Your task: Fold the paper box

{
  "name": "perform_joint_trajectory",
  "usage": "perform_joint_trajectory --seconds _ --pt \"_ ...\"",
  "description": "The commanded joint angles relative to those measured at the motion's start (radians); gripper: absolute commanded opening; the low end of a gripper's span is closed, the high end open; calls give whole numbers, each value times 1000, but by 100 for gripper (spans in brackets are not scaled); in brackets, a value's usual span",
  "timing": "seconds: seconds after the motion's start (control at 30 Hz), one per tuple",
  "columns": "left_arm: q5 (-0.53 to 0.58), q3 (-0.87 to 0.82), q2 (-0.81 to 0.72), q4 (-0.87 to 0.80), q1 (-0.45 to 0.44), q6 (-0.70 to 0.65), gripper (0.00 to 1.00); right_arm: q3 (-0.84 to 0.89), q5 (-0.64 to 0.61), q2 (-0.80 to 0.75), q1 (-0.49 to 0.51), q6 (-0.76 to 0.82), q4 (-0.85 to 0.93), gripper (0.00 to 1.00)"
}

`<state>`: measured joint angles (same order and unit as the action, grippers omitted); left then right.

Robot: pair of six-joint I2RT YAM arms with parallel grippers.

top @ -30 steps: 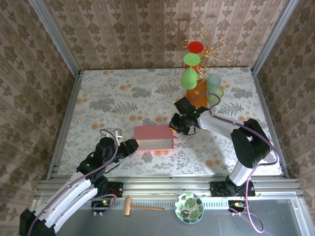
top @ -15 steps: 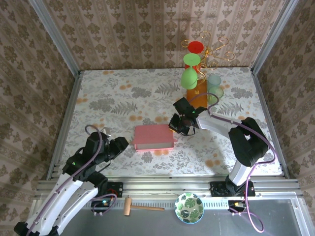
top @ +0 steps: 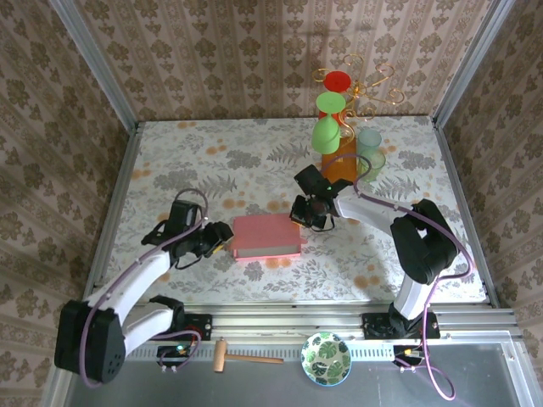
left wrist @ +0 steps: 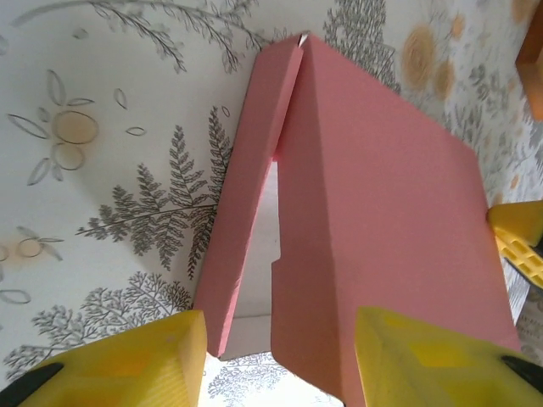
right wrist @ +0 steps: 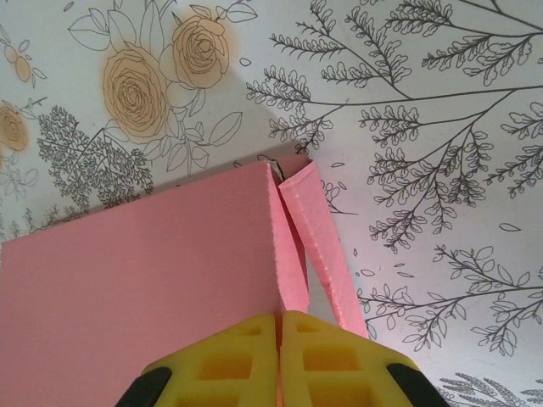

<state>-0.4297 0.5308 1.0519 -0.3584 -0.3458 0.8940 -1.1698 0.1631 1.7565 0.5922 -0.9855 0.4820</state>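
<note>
While the pink thin-cardboard mailer box point(top: 265, 236) lay near the middle of the flower-patterned table point(top: 195, 161), somewhat toward the near edge, I had one arm at each end of it. My right pincer point(top: 303, 219) was clenched at the box's far right corner. In the right wrist view its yellow fingers point(right wrist: 246, 356) were pressed together, and the thin pink edge ran straight into the seam between them, so I judged that I was pinching that wall rather than merely resting on it. My left pincer point(top: 222, 238) was released at the box's left end. Its two fingers point(left wrist: 127, 369) stood wide apart with the end of the box between them, and I could not tell whether either pad touched the cardboard.

From above the box looked nearly finished – a shallow pink rectangle with its lid almost down. The wrist views told me otherwise. At the left end one side wall leaned away from the lid, leaving a wedge-shaped gap through which the pale inner side showed. At the right end a narrow flap splayed out beside the corner I held.

By my reckoning the main folds were done, and what was left was to bring those loose side pieces in and tuck them so the box would hold shut.
</note>
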Motion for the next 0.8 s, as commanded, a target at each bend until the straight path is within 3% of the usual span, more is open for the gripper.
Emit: perform_joint_trajectory --seconds 0.0,0.27,0.53,0.77 --pt "-76 28 39 44 7 -107 50 -20 -46 36 5 36 89 7" --pt "-71 -21 73 143 4 -110 51 -19 -43 46 5 38 83 7" --pt "-89 -72 174 180 1 -137 43 -29 -57 21 5 61 93 8" --pt "-73 -76 257 209 -6 -162 37 -54 -77 -53 7 96 140 17"
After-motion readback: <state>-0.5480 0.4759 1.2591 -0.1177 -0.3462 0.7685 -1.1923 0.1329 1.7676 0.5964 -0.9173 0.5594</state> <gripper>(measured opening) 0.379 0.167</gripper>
